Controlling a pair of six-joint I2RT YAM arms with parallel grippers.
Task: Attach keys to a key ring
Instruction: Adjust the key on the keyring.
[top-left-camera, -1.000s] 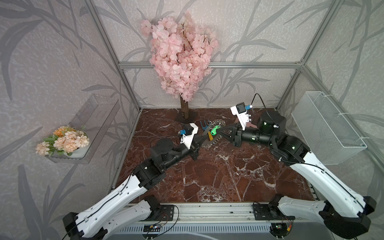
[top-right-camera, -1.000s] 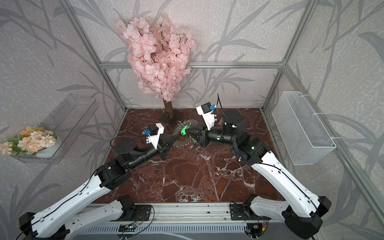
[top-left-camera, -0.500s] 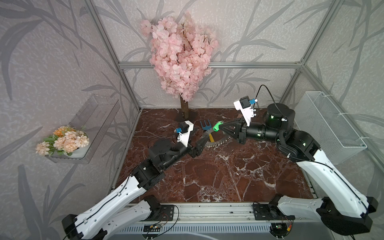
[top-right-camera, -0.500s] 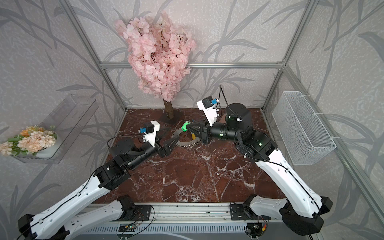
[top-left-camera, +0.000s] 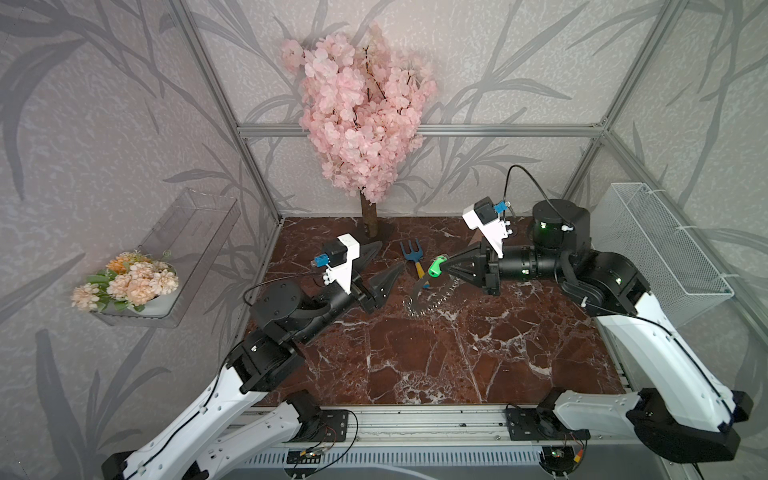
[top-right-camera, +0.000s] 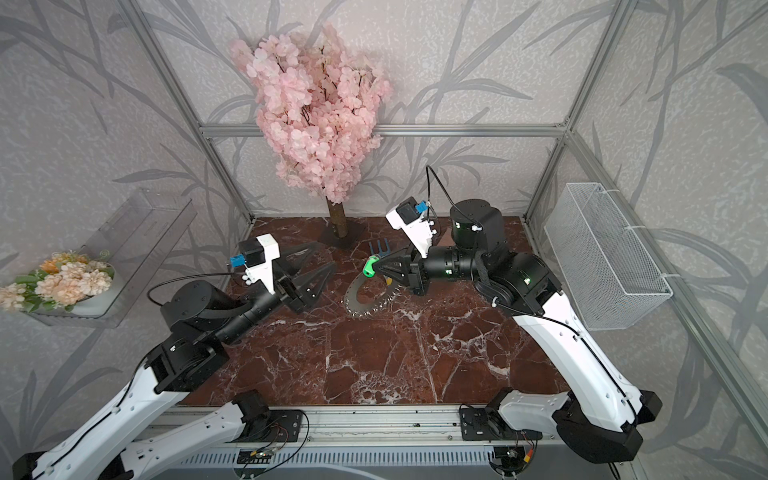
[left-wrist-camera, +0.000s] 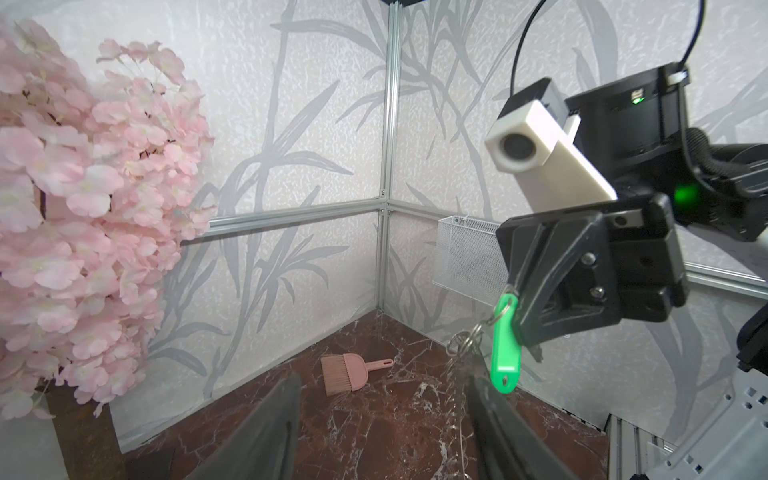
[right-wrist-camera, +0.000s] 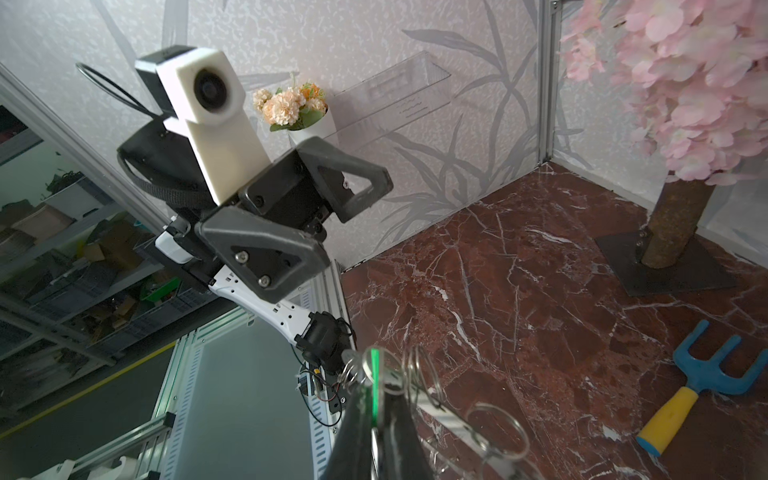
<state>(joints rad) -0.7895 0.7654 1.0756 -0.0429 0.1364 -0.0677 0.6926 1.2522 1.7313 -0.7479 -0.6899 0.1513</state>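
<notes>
Green-tagged key (top-left-camera: 436, 266) pinched by R tool (top-left-camera: 449, 263); L tool (top-left-camera: 392, 253) spread, apart

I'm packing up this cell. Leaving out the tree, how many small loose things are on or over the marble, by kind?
Toy tools: 2 (fork, brush)
Key ring: 1
Key: 1
Total: 4
</notes>
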